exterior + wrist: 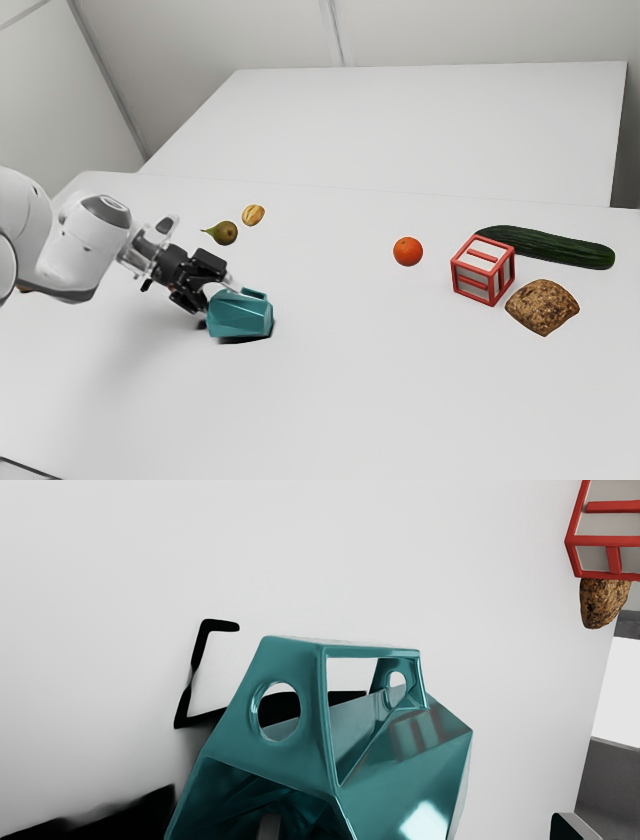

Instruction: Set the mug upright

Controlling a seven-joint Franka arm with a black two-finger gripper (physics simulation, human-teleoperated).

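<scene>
Mug (240, 314) lies on its side on the worktop (350, 400) in the exterior view, the fingers (218, 272) at its end toward the exterior view's left. In the wrist view the fingers (270, 826) stand wide apart, one tip within the mug's mouth, the other outside, clear of its wall, gripping nothing.

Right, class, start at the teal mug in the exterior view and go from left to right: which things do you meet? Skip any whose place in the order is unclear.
Teal mug → orange fruit → red-edged block → brown speckled lump.
</scene>
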